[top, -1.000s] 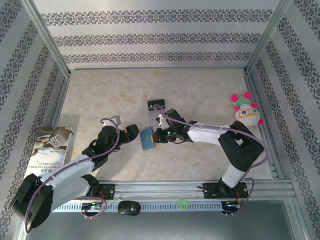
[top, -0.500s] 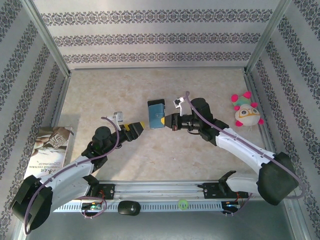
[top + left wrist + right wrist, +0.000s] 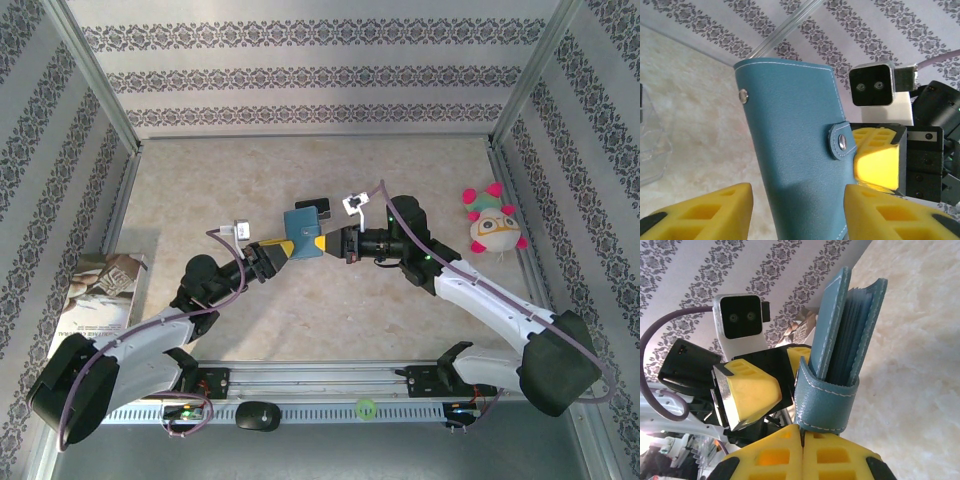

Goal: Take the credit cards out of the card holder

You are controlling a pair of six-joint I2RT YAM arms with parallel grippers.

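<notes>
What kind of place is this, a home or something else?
Probably a robot test cell in a lab, not a home: an aluminium frame holds patterned wallpaper panels around a marble-look table, and the left arm and right arm are bolted to a slotted metal rail.

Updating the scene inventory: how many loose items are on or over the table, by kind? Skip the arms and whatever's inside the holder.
card holder: 1
clear stand with black piece: 1
plush toy: 1
booklet: 1
Total: 4
</notes>
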